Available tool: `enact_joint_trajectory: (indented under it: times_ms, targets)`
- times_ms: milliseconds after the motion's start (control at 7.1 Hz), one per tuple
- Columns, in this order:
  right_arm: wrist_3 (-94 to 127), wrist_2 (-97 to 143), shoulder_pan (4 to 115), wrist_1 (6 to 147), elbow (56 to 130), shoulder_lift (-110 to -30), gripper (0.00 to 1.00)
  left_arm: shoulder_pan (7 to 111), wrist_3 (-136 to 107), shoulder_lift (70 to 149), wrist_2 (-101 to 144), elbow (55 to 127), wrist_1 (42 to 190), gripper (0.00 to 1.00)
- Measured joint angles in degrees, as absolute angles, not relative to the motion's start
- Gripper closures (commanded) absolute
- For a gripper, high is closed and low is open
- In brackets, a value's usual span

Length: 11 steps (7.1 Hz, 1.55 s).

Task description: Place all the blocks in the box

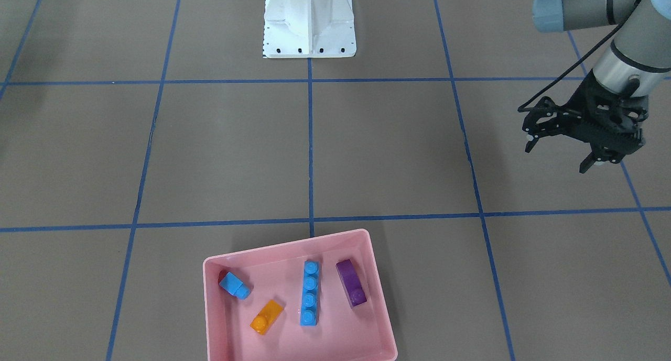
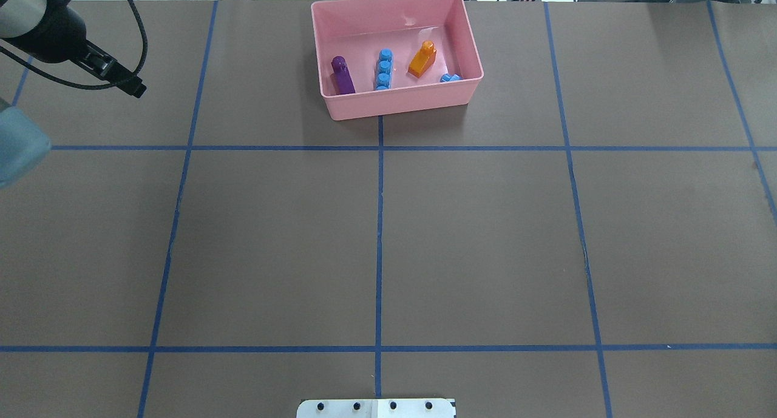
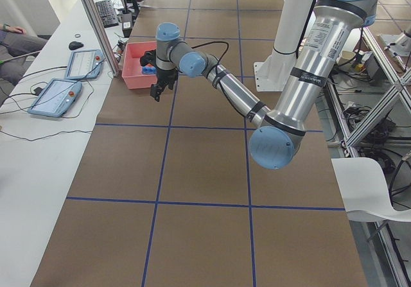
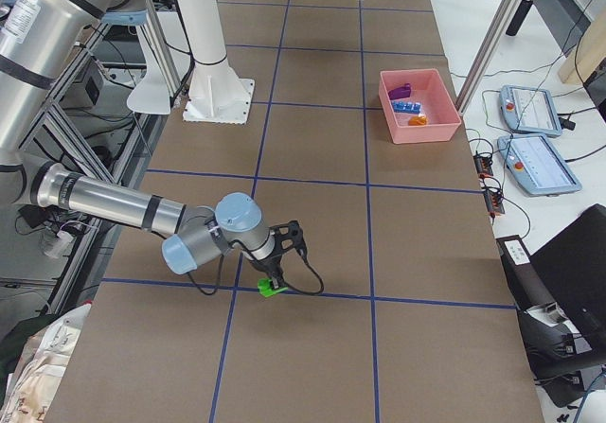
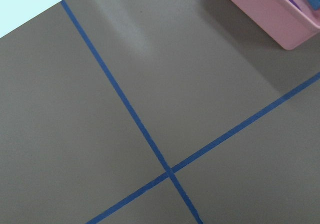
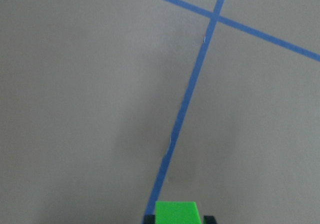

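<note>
1. Jaws: right gripper (image 4: 276, 279) is clamping the green block (image 6: 175, 212) over a tape line (image 6: 185, 103), well apart from the box (image 1: 283, 244). Left gripper (image 1: 560, 154) is hanging wide open.
2. Orange block (image 1: 267, 316), purple block (image 1: 351, 289), small light-blue block (image 1: 235, 285) and long light-blue block (image 1: 310, 293) are sitting inside the box, near the table's (image 2: 485, 236) far edge.

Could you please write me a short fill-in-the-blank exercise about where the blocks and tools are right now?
1. The pink box holds ____ blocks.
2. The fifth block, gripped by the right tool, is ____.
3. In the box, the long light-blue block lies between the orange block and the ____ one.
4. The left tool is open and holds ____.
Missing words: four; green; purple; nothing.
</note>
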<state>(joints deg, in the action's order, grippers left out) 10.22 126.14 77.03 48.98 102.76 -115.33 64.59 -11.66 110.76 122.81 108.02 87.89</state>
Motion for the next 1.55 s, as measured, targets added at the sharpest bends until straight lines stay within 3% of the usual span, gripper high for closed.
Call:
enact_joint_trajectory:
  times_ms: [1127, 1550]
  targets:
    - [40.7, 131.4, 70.2, 79.9, 101.7, -69.8, 1.0, 69.4, -10.7, 104.6, 123.0, 108.6, 88.4, 0.0]
    - [52.6, 125.9, 62.5, 82.4, 91.8, -53.3, 1.0, 70.2, -14.1, 104.2, 123.2, 110.1, 88.4, 0.0]
